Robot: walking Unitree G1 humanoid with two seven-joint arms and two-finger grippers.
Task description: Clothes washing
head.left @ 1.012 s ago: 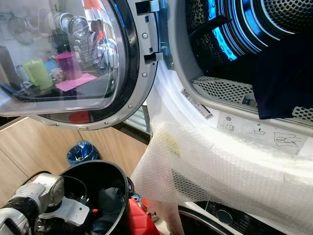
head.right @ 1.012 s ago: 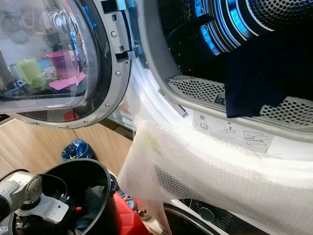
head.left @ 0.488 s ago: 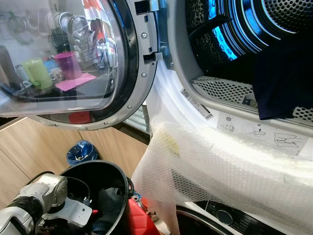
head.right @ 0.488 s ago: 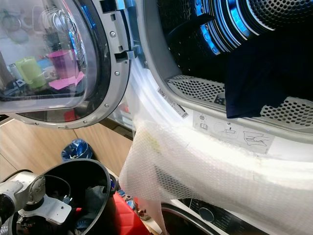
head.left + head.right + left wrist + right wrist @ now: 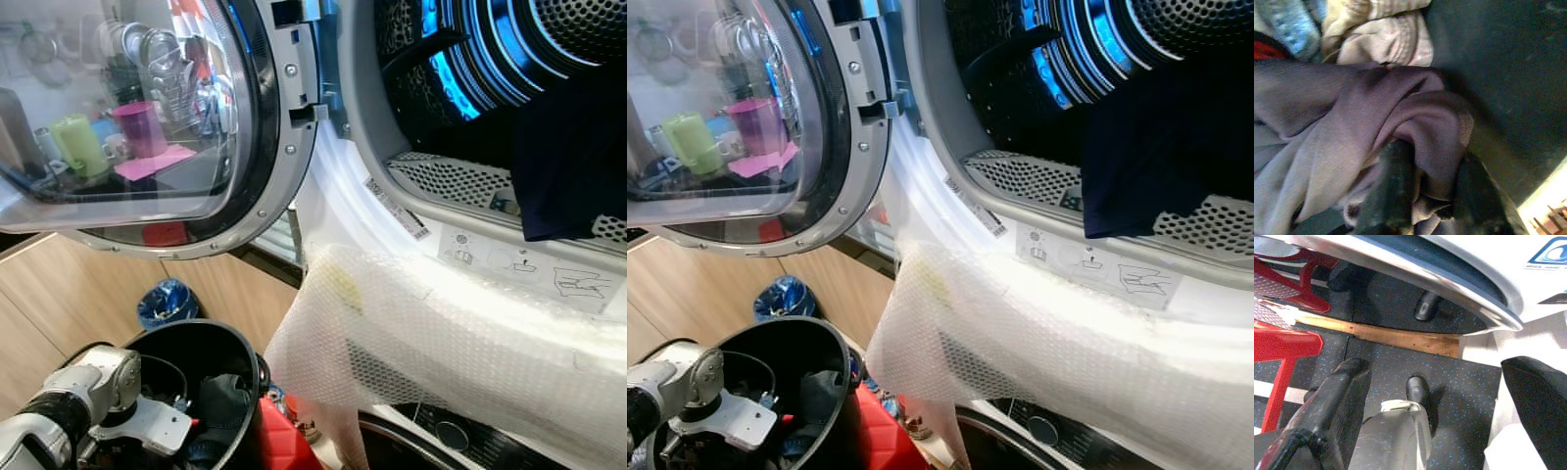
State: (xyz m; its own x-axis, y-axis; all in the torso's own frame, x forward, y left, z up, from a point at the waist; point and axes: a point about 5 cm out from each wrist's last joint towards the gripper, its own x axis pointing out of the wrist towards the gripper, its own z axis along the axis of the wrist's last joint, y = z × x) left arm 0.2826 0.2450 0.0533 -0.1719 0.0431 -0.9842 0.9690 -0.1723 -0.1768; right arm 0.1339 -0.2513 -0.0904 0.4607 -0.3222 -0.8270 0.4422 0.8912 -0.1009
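A black laundry basket (image 5: 223, 333) stands low at the left, holding mixed clothes. My left arm (image 5: 108, 387) reaches down into it. In the left wrist view, my left gripper (image 5: 1432, 191) is shut on a fold of a purple-grey garment (image 5: 1352, 132); beige cloth (image 5: 1386, 34) and blue denim (image 5: 1290, 24) lie beyond it. The washer's drum (image 5: 470, 59) is open and lit blue, with a dark navy garment (image 5: 568, 147) hanging over its lip. My right gripper (image 5: 1440, 401) hangs open above the speckled dark floor.
The round glass washer door (image 5: 147, 117) swings open to the left above the basket. Bubble wrap (image 5: 441, 343) drapes over the washer's front below the opening. A red frame (image 5: 279, 441) stands beside the basket. A blue bag (image 5: 167, 302) lies by the wooden cabinets.
My left wrist has edged slightly to the right inside the basket. The view itself has shifted a little; the navy garment and door stay put.
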